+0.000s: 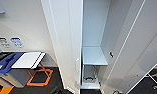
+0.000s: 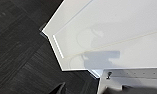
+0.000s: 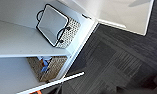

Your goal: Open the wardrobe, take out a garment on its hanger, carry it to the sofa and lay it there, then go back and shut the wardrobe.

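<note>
The wardrobe (image 1: 94, 50) stood open straight ahead of the robot, one door (image 1: 66, 37) swung out on the left and the other (image 1: 134, 50) on the right, so its plain white inside and a bare shelf (image 1: 92, 55) were exposed. That suited either taking a garment out or the closing step; which one could not be judged, since no garment or hanger could be made out inside. In the right wrist view, two woven baskets (image 3: 57, 26) sat on the lower shelves, the lower one (image 3: 47, 67) with something blue in it. Both claws stood wide open. The floor (image 2: 19, 50) was dark grey carpet tile. To the left, a white-topped bench (image 1: 27, 60) stood against the pale wall, an orange frame (image 1: 40, 77) lying below it.
</note>
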{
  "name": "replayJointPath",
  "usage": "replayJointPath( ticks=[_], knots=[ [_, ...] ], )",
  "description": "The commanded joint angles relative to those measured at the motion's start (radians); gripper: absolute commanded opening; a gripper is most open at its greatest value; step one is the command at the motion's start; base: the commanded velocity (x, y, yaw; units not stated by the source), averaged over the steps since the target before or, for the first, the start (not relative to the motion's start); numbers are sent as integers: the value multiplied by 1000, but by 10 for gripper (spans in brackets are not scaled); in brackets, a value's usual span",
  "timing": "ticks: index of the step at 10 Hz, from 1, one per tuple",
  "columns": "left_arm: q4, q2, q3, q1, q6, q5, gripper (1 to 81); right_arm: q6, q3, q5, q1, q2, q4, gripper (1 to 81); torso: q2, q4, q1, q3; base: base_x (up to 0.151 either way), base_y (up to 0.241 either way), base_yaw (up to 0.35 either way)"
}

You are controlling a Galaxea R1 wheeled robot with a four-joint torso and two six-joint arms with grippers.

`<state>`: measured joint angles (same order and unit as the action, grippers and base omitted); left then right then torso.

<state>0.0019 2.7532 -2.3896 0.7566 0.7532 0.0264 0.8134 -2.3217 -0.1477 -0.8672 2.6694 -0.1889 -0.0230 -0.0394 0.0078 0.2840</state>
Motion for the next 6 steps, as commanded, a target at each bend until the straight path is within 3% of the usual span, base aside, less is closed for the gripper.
replayJointPath(
  ticks=[1, 6],
  knots=[
    [75, -3, 12, -75, -5, -65, 811, 95, -108, 34, 139, -265, 9, 811, 0, 0, 0, 0, 0, 0, 0],
    [105, -3, -57, 6, -8, -56, 811, 145, -117, 36, 157, -392, 5, 811, 0, 0, 0, 0, 0, 0, 0]
  ],
)
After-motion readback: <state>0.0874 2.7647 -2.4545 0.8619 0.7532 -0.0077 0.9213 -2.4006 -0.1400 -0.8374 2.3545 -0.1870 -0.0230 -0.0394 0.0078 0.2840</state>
